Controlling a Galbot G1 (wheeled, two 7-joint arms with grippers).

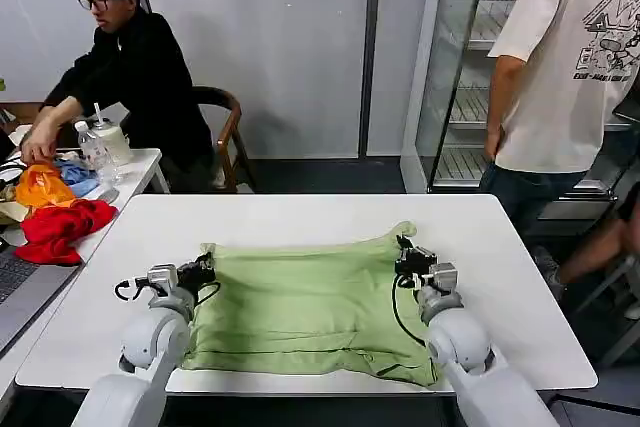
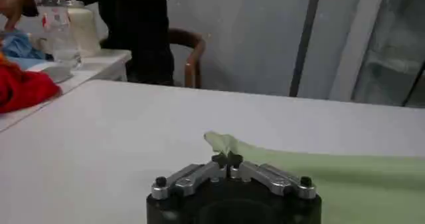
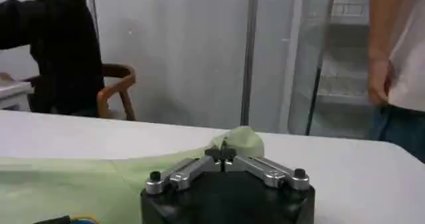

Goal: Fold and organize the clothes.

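The shirt (image 1: 310, 307) is spread out w/ its near part on the white table (image 1: 300, 212) and its far edge held up off it, roughly centred, w/ its near hem close to the robot-side edge and two small peaks of cloth poking up at the far corners. Both arms are working as a pair. The left gripper (image 1: 207, 267) is sitting at the shirt's far-left corner, and in the left wrist view its fingers (image 2: 227, 159) are meeting tip to tip w/ a nub of green cloth caught there, so it's pinched closed on the shirt. The right gripper (image 1: 405, 249) is mirroring this at the far-right corner; the right wrist view is showing its tips (image 3: 222, 155) pressed together w/ the fabric bunching up against them, so closed on the shirt too. Step in hand, as I'm reading it: first fold, far corners gripped, lift already begun since the cloth is held up off the table at the grippers. Next move is prob. calling for both arms together carrying the far edge toward the near hem, keeping level and evenly spaced so the fold lands square; uneven pull would be skewing the shirt or dragging it off the near edge. Red cloth (image 1: 58, 229) on the side table is sitting well apart, not in play.
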